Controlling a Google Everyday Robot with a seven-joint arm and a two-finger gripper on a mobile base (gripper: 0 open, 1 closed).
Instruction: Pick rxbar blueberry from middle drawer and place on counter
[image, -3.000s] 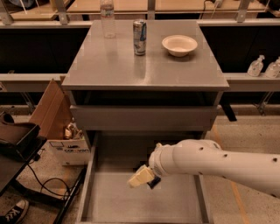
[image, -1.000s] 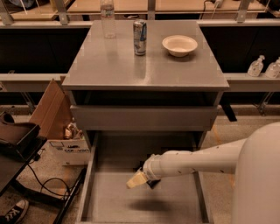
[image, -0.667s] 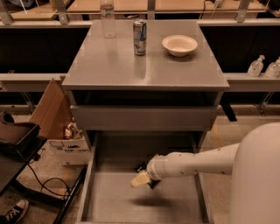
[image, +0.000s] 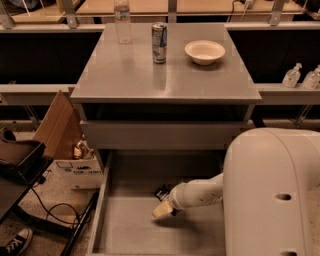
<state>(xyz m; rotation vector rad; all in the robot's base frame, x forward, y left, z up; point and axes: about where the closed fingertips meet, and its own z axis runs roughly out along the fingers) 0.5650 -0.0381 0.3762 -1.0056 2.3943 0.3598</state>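
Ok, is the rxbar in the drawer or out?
In: rxbar blueberry lies on the middle drawer floor, beside the gripper low inside it.

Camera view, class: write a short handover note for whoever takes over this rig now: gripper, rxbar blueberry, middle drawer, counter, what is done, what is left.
The gripper: low inside the open middle drawer, near its middle; whether it holds anything cannot be told.
The rxbar blueberry: dark wrapper just behind the gripper, down in the drawer.
The counter: carries a can, a bowl and a bottle; no bar on it.
Done: drawer open, arm reached in.
Left: secure the bar, lift it out, set it on the counter.
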